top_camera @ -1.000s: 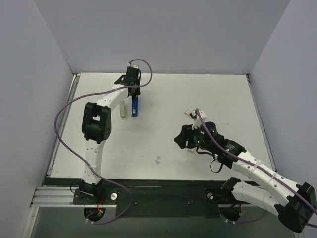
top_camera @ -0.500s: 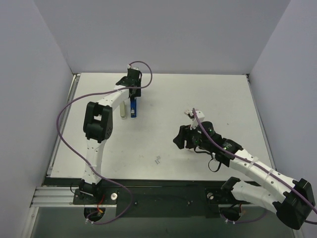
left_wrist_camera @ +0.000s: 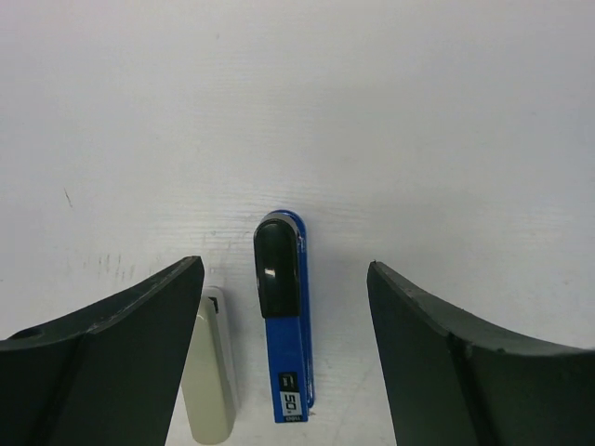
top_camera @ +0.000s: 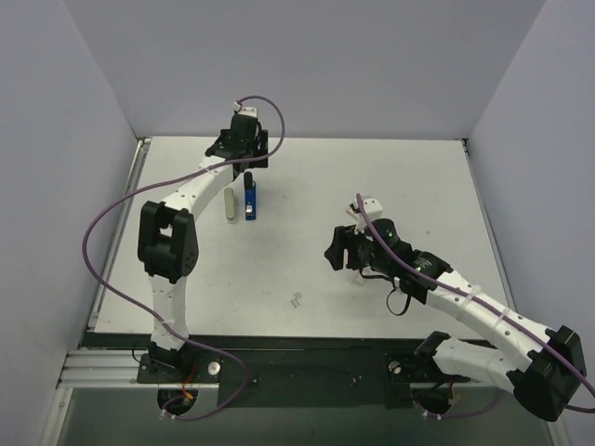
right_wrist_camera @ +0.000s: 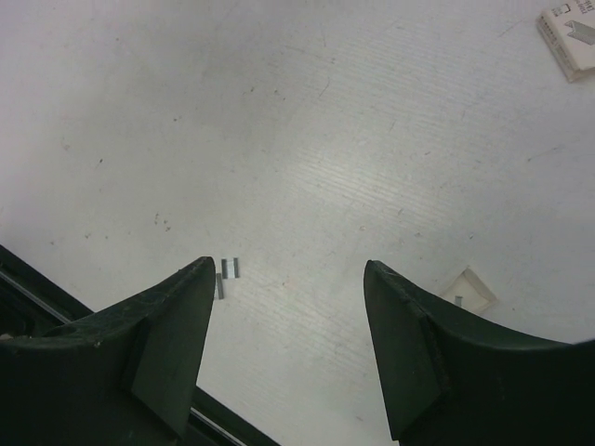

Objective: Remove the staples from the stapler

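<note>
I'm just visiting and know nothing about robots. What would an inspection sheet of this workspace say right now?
Surface: white table, lightly scuffed.
Job's things: blue stapler lying flat; a few loose staples near the front edge.
Clutter: pale bar beside the stapler; white box; small white square.
Grippers: left gripper open, stapler well below its fingers, untouched; right gripper open, empty, over the table.
Cables: purple cable along each arm.
Surroundings: plain walls on three sides.

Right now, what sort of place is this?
Most likely a robot test cell rather than an office: a white table boxed in by plain pale walls, a left arm and right arm mounted at its near edge, with a blue stapler and loose staples laid out.
</note>
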Robot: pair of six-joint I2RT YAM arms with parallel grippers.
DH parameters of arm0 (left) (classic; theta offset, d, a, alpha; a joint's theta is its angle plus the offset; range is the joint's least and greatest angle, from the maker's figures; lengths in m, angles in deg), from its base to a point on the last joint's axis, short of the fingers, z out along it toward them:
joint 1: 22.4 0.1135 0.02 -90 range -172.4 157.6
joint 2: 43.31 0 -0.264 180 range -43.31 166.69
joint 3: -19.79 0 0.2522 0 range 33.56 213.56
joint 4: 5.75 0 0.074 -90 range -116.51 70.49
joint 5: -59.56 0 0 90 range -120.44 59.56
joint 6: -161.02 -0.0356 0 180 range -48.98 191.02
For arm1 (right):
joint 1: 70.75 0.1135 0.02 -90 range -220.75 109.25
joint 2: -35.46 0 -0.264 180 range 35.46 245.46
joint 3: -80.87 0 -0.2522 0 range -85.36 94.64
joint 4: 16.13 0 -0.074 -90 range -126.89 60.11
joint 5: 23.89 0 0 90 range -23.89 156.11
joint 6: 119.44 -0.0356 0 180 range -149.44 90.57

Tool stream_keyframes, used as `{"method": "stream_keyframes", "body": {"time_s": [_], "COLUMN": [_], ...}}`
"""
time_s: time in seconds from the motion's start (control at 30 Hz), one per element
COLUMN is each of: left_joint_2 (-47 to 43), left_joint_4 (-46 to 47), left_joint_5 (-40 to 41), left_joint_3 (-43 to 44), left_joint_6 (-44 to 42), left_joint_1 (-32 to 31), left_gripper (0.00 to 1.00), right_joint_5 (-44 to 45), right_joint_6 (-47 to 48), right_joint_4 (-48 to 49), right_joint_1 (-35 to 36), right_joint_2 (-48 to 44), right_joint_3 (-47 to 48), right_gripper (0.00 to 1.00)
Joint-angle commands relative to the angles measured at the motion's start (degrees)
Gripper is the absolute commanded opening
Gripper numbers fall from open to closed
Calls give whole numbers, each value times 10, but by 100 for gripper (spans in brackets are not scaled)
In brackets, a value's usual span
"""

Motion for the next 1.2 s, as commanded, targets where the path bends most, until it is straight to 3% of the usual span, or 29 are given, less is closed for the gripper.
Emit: {"method": "stream_keyframes", "body": {"time_s": [0.0,0.27,0.6,0.77,1.17], "left_joint_2": [-87,-157,-286,-351,-451], "left_joint_4": [60,117,185,218,198], "left_joint_5": [-63,-185,-114,-140,-149], "left_joint_3": [-45,-110,-297,-410,-524], "left_joint_6": [-6,-1,56,114,132], "left_joint_1": [-13,-58,-192,-224,-300], "left_gripper": [82,82,82,83,85], "right_joint_5": [53,89,141,142,126], "right_joint_6": [9,-24,-121,-176,-278], "right_joint_4": [-20,-78,-146,-140,-74], "right_joint_1": [-11,-53,-101,-100,-101], "right_joint_2": [9,44,72,97,191], "right_joint_3": [30,58,37,2,-52], "right_gripper": [60,60,64,68,69]}}
